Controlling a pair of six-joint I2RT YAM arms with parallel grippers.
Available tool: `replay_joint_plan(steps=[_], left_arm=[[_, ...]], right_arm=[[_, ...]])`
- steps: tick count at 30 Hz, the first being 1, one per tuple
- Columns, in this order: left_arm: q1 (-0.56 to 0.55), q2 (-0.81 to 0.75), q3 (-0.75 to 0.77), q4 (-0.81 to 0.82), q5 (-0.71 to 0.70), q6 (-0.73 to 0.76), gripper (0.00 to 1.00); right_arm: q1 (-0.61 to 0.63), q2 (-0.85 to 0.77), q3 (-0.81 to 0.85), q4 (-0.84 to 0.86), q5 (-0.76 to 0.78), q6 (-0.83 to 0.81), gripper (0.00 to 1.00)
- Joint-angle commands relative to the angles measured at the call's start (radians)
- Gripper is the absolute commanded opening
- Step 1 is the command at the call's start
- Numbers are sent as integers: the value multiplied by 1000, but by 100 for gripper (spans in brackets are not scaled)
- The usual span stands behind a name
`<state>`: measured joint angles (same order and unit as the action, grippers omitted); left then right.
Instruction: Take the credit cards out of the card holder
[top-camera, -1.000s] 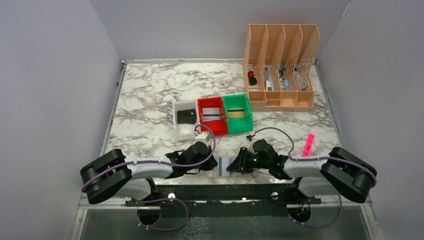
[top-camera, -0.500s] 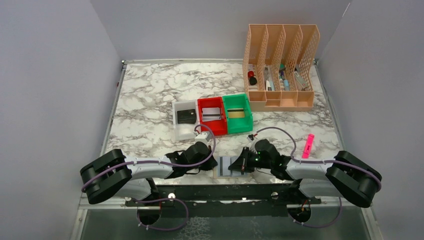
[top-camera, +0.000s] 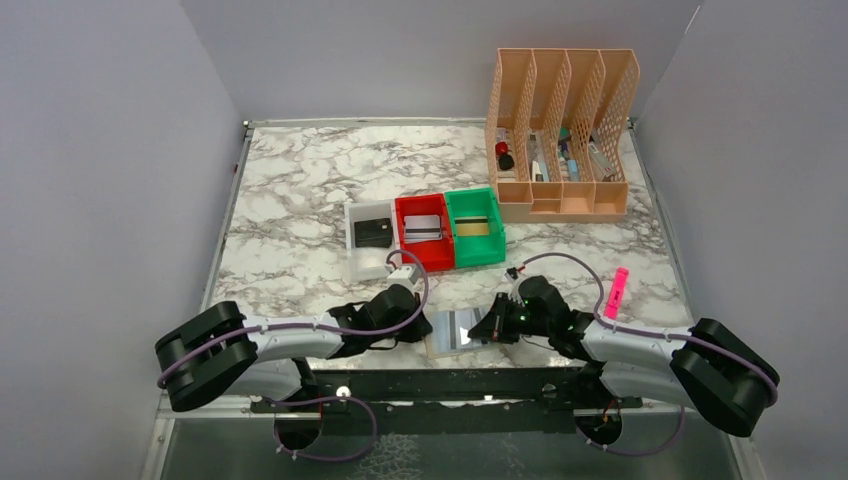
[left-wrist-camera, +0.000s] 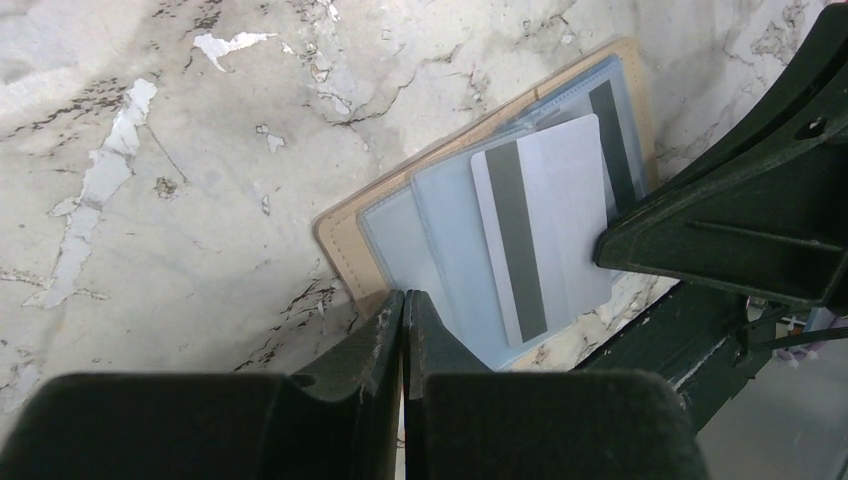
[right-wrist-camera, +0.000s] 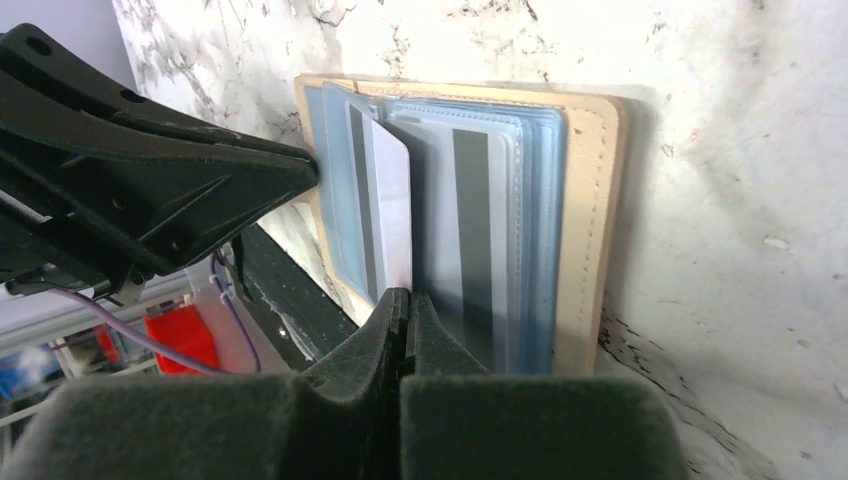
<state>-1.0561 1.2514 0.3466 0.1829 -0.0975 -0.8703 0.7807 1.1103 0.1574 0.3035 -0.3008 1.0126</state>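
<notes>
The tan card holder (top-camera: 447, 343) (left-wrist-camera: 340, 245) (right-wrist-camera: 590, 220) lies open at the table's near edge, blue-grey pockets up. My right gripper (top-camera: 487, 330) (right-wrist-camera: 403, 295) is shut on the near end of a silvery-white credit card (top-camera: 463, 326) (left-wrist-camera: 545, 225) (right-wrist-camera: 392, 200) with a grey stripe, which stands partly out of a pocket. My left gripper (top-camera: 422, 330) (left-wrist-camera: 403, 297) is shut on the holder's opposite edge, pinching the tan cover and sleeve. Another striped card (right-wrist-camera: 470, 220) sits inside a pocket.
White tray (top-camera: 352, 256), red tray (top-camera: 402, 222) and green tray (top-camera: 496, 232) stand side by side mid-table, the white one with a black wallet-like item inside, the others with cards. A peach file organiser (top-camera: 562, 135) is at the back right. A pink marker (top-camera: 614, 290) lies behind my right arm.
My right gripper shut on the silvery card and drew back to the right, pulling the card further out and tilting it up. The left gripper held its place.
</notes>
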Motion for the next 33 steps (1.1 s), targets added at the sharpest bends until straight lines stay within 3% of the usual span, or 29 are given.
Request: replay_joint_plan(steps=[1,9,11,15,19,28,33], left_arm=[[-7,-20,-44,-125,-35,10,8],[-6,-72,-43,-142,-65,14,11],[-6,-98,-37,-149,-86,16,17],[-5,-164,0,-185,-136,34,38],[-5,-198,37,-101,-90,57,44],[-9,7,92,104,144,81,43],[-34,119,101,116,142,51,30]], right_arm=[[-21,-1,31,-68,-18,-72,1],[-26,-16,26,-75,-54,-76,1],[-26,-9,29,-71,-51,-78,1],[-26,36,40,-53,-48,-76,1],[-26,82,33,13,-58,-57,1],[-26,104,20,57,-53,-43,1],[-26,74,22,35,-19,-43,2]])
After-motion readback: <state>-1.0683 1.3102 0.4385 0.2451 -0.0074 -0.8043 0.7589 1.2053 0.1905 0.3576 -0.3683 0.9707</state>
